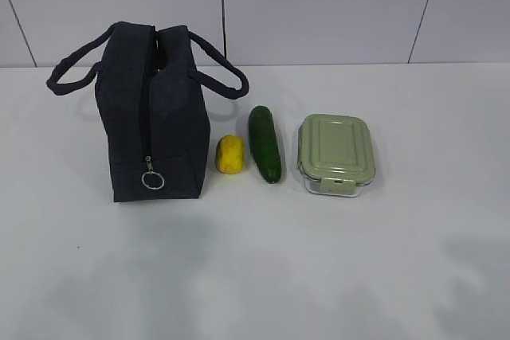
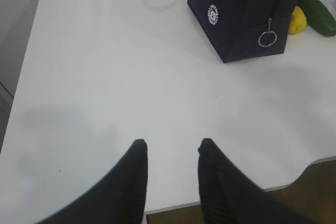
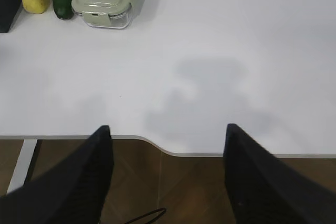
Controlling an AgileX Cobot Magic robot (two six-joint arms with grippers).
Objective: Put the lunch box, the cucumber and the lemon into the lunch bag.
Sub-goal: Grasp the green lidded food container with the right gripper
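Standing tall on the left is the lunch bag (image 1: pixel 151 113), unzipped. Next come the lemon, cucumber (image 1: pixel 264 142) and lunch box, in a row. The right gripper (image 3: pixel 168 135), fingers wide and empty, is nearer the box, far ahead. The left gripper (image 2: pixel 172 148) is half open, empty.

Lunch bag (image 3: pixel 8 1) mostly cut off in right wrist view; logo (image 2: pixel 212 14) unreadable.
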